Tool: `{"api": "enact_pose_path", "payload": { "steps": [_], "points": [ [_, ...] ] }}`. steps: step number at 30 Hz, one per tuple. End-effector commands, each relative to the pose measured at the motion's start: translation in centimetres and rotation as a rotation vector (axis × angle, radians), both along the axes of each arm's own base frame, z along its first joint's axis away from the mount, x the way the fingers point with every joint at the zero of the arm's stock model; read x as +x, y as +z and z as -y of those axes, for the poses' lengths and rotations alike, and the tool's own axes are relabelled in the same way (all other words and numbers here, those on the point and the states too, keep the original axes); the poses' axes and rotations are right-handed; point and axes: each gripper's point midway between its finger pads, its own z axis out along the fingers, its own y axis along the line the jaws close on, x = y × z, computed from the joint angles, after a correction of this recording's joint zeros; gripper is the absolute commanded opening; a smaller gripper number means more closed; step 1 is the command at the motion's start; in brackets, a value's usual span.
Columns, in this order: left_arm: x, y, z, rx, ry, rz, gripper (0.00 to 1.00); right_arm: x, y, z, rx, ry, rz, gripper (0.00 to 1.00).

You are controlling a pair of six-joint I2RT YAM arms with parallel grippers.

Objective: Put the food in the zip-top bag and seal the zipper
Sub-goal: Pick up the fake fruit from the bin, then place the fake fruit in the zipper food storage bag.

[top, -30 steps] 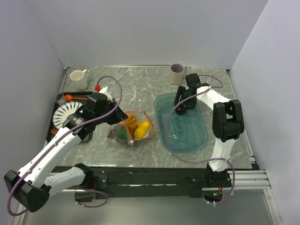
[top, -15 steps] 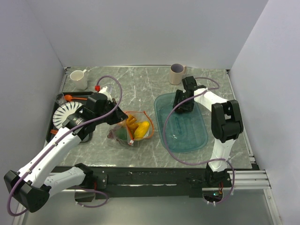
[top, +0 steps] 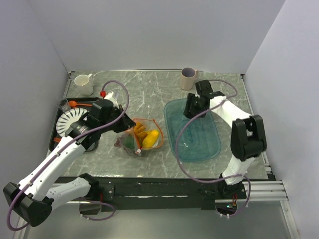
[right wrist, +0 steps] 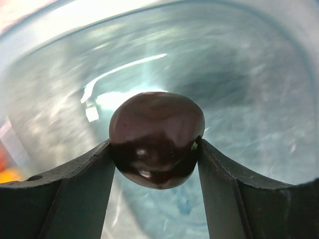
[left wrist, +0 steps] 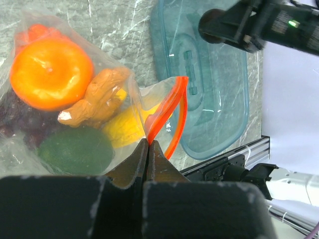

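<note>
The bag (left wrist: pixel 134 87) lies near the middle of the worktop (top: pixel 149 94), just left of the tray (top: pixel 199 144), with an orange (left wrist: pixel 52 72), a green piece (left wrist: pixel 75 149) and some yellow ones inside. Its zipper (left wrist: pixel 172 117) stands open in a loop on the side towards the tray. The left pincer (left wrist: pixel 148 149) is shut tight on the strip, holding the mouth up.

1 more fruit, dark and round (right wrist: pixel 155 139), is clamped between the 2 fingers of the right pincer (right wrist: pixel 153 149), over the far end of the tray. From there the bag's mouth lies to the robot's left and a little nearer. The right arm has the load, so the carry is probably a short crossing onto the strip's open side.

The overhead view gives this layout but hides the dark fruit. Both wrist views show that grip, and only the left wrist view shows the pinch on the strip.
</note>
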Motion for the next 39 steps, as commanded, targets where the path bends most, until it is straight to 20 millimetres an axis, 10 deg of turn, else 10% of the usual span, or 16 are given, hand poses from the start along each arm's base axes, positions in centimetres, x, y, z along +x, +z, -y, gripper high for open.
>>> {"api": "enact_pose_path", "payload": {
  "steps": [1, 12, 20, 29, 39],
  "points": [
    [0.3, 1.6, 0.5, -0.044, -0.01, 0.046, 0.01, -3.2, 5.2, -4.9, 0.086, 0.168, 0.116, 0.22],
    [0.5, 1.7, 0.6, -0.049, -0.001, 0.045, 0.01, -12.8, 14.1, -13.7, 0.413, 0.4, 0.303, 0.23],
    [0.8, 1.6, 0.9, -0.056, -0.004, 0.043, 0.01, -17.2, 13.9, -18.0, 0.446, 0.556, 0.26, 0.24],
    [0.2, 2.3, 0.6, -0.061, -0.009, 0.054, 0.01, -17.7, 12.3, -23.1, 0.43, 0.665, 0.175, 0.33],
    [0.4, 2.5, -0.3, -0.039, 0.034, 0.063, 0.01, -17.4, 14.9, -23.8, 0.37, 0.658, 0.244, 0.96]
  ]
}}
